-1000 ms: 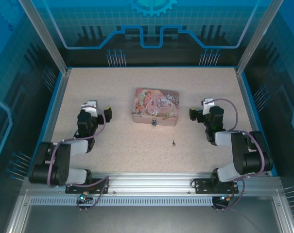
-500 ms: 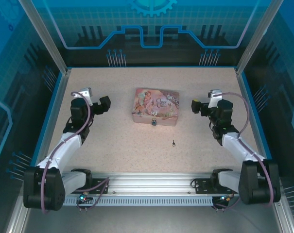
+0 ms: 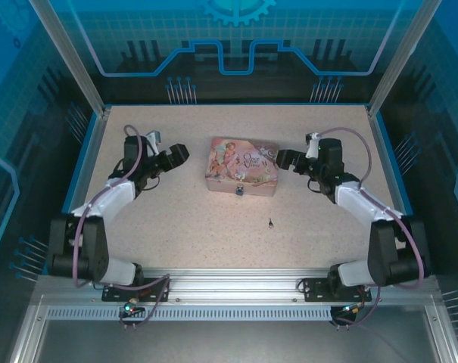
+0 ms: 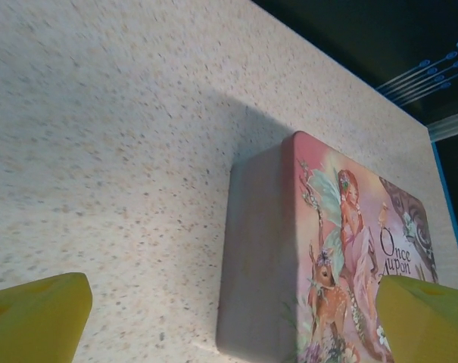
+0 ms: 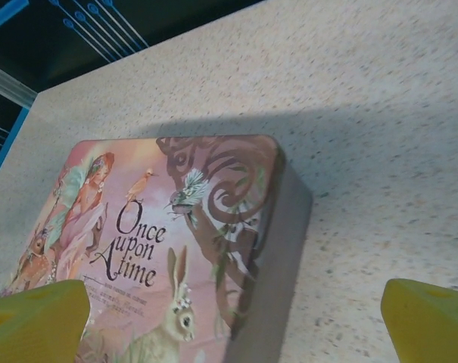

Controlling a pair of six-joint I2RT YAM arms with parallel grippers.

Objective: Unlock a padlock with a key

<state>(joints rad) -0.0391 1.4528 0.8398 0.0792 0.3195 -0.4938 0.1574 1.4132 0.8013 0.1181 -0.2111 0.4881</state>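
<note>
Padlock [image 3: 239, 190]: tiny, blue, at the front edge of the pink tin [image 3: 242, 162]; left claw [image 3: 179, 154] and right claw [image 3: 278, 159] spread wide, empty.

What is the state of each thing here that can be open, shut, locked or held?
tin: lid shut.
padlock: at the tin's front, too small to tell if locked.
key: lying loose, not in the padlock.
left gripper: open, empty.
right gripper: open, empty.

Both arms reach forward, forearms angled inward toward each other. The left gripper [image 3: 176, 154] has jaws wide apart and empty, and the right gripper [image 3: 281, 159] likewise, yellow fingertips [image 4: 33, 321] spread.
</note>
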